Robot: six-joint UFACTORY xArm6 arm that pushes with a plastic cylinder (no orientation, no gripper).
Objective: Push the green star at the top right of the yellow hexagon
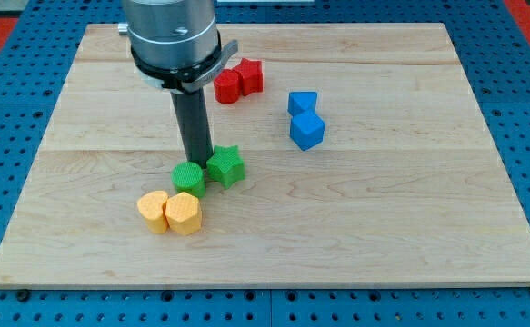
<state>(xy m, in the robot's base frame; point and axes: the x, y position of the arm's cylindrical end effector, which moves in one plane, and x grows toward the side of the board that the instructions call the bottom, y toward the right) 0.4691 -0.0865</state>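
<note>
No jaws on this rig; it ends in a bare rod holding nothing. The tip [198, 163] sits just above the green cylinder [188, 179] and at the left edge of the green star [226, 166], apparently touching it. The star lies up-right of the yellow hexagon [183, 214], cylinder between them. The star looks light, rigid and likely to slide easily on the wooden desk [383, 227]. Push at a flat between its points, since an off-centre push probably spins it.
</note>
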